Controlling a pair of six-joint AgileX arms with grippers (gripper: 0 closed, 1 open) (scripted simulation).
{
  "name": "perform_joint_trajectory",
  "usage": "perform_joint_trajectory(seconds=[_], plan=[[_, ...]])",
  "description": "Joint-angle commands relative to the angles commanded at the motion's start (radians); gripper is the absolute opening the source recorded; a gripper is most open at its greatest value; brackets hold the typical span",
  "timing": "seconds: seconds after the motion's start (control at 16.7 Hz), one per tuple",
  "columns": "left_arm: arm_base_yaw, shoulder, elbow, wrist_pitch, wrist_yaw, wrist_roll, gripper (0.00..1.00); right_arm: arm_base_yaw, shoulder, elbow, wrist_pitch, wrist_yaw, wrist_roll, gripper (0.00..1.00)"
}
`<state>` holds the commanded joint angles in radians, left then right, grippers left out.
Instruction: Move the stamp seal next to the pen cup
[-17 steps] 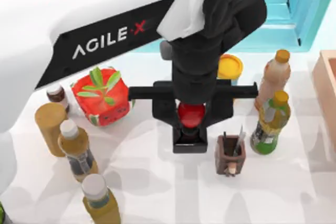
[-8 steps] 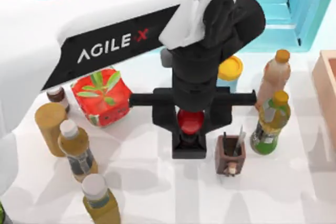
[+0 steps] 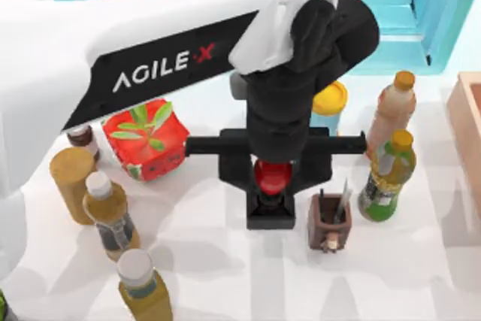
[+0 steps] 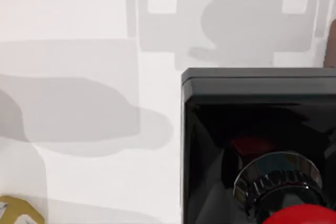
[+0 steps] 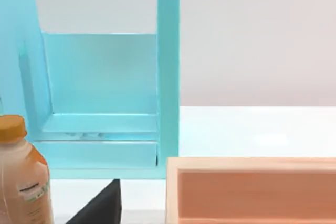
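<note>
Desk [image 3: 225,276]: a smooth white surface is filling most of the top view, with soft grey shadows lying across it.
Left arm [image 3: 113,50]: a broad glossy white shell with white and red lettering on a black band is reaching in from the upper left of the frame toward the centre, ending in a matte black wrist.
Left gripper [image 3: 272,186]: it is hanging at the frame's centre, its black fingers [image 3: 270,218] clenched on the stamp seal.
Turquoise shelf [image 5: 105,103]: a flat-panelled open frame is standing along the top edge of the top view.
Wooden box [image 3: 467,133]: a pale salmon tray with straight walls is sitting at the right edge of the frame; what is in it cannot be told.
Red cube [image 3: 146,139]: a rounded red block with a green leafy sprig is sitting left of centre.
Tan cylinder [image 3: 71,182]: a plain matte cylinder is standing at the left of the frame.
Bottles: an orange-capped one [image 3: 391,114] and a green-labelled one [image 3: 387,174] are standing at the right; two grey-capped amber ones [image 3: 109,212] [image 3: 143,287] are standing at the lower left.
Yellow-topped cylinder [image 3: 329,103]: it is peeking out just right of the wrist.
Stamp seal [image 3: 272,176]: its glossy red rounded top is showing between the fingers at the centre of the frame, just left of the pen cup and apart from it; in the left wrist view a ribbed silvery collar is showing above the red top.
Pen cup [image 3: 329,222]: a small dark-brown square holder is standing right of centre and below it, carrying thin pens, with a tiny pale knob on its lower face.
Small jar [image 3: 79,137]: a dark brown pot is sitting at the left, above the tan cylinder.
Right gripper: whether its fingers are released or clenched cannot be told.
</note>
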<state>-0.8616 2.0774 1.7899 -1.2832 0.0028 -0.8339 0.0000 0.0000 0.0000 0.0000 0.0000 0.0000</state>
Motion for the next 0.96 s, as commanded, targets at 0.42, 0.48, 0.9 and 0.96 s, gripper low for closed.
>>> perform_joint_trajectory(seconds=[0.42, 0.48, 0.9, 0.96], plan=[[0.000, 0.000, 0.000, 0.000, 0.000, 0.000, 0.75, 0.000, 0.000, 0.000, 0.000, 0.000, 0.000, 1.00], [0.000, 0.000, 0.000, 0.000, 0.000, 0.000, 0.83, 0.000, 0.000, 0.000, 0.000, 0.000, 0.000, 1.00], [0.000, 0.000, 0.000, 0.000, 0.000, 0.000, 1.00, 0.000, 0.000, 0.000, 0.000, 0.000, 0.000, 1.00], [0.000, 0.000, 0.000, 0.000, 0.000, 0.000, 1.00, 0.000, 0.000, 0.000, 0.000, 0.000, 0.000, 1.00]])
